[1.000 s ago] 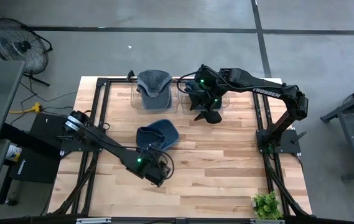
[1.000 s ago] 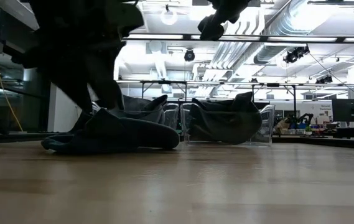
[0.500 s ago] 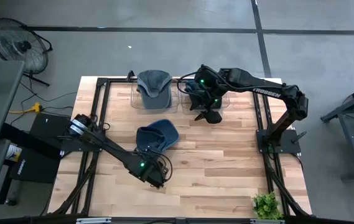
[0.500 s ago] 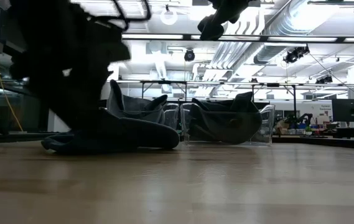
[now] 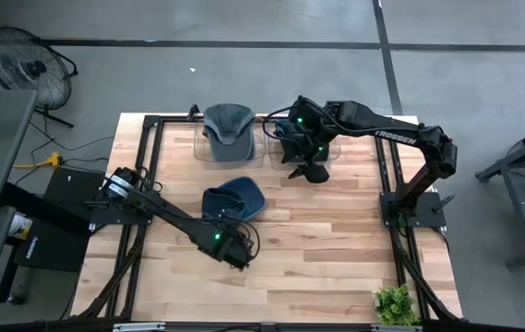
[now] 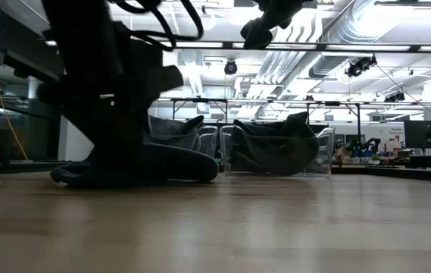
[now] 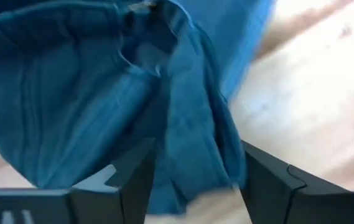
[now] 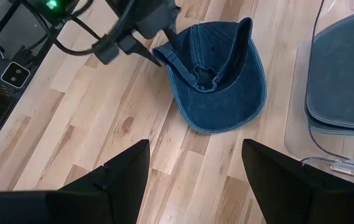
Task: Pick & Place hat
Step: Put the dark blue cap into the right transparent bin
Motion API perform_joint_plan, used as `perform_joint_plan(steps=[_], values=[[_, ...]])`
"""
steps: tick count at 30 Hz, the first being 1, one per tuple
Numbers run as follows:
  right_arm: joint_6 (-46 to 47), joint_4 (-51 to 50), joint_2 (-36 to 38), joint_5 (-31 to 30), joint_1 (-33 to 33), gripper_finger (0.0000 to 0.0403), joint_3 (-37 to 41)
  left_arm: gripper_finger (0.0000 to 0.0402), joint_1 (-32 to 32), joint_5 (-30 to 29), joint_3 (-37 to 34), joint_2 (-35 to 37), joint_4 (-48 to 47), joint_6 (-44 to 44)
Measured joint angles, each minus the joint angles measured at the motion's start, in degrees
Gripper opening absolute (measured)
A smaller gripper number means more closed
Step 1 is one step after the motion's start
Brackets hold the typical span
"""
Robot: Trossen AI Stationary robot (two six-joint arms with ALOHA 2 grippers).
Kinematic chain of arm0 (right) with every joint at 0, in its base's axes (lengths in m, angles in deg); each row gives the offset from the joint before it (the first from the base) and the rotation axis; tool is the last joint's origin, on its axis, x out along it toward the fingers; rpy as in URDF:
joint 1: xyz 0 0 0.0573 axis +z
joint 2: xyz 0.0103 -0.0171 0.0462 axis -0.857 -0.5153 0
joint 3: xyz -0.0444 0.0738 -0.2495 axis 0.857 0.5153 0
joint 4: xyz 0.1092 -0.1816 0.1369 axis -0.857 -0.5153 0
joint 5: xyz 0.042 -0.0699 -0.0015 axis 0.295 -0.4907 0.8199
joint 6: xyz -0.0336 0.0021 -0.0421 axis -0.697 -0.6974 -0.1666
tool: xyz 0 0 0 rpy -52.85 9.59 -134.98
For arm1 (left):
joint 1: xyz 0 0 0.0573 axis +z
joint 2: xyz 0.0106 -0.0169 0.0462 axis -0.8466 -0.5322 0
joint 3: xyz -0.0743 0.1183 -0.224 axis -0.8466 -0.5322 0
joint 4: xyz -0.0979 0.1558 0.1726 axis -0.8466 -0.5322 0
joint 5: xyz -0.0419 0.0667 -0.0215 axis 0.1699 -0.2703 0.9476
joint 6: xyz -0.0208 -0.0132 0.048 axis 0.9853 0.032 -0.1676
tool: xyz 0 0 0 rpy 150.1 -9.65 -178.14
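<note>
Left end effector (image 8: 158, 46) has closed in on blue hat (image 5: 234, 201).

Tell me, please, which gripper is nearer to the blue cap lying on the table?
Left. The left gripper is right at the blue cap, at its strap edge. The right gripper hangs well away, by the clear bins at the table's far side.

High view overhead; low view table-level; wrist views close; all share blue hat (image 5: 232, 200).
</note>
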Motion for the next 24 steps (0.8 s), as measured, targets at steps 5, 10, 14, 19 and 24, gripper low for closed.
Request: perform_joint_plan(steps=[5,10,14,19,24], values=[[0.27,-0.02,0.0,-0.17,0.0,0.0249,0.0,0.0143,1.97,1.71,0.0,0.02,-0.31,-0.08],[0.62,-0.04,0.0,-0.17,0.0,0.0249,0.0,0.0044,3.16,4.52,0.0,0.02,0.16,-2.14],[0.62,-0.11,0.0,-0.17,0.0,0.0249,0.0,0.0014,3.2,5.12,0.0,0.02,0.4,-3.36],[0.34,-0.6,0.0,-0.88,0.0,0.0249,0.0,0.0007,3.06,5.98,0.0,0.02,0.66,-5.93],[-0.27,-3.43,0.75,-0.76,-1.18,0.0249,0.0,0.0005,3.06,11.04,0.0,0.07,2.85,-17.16]])
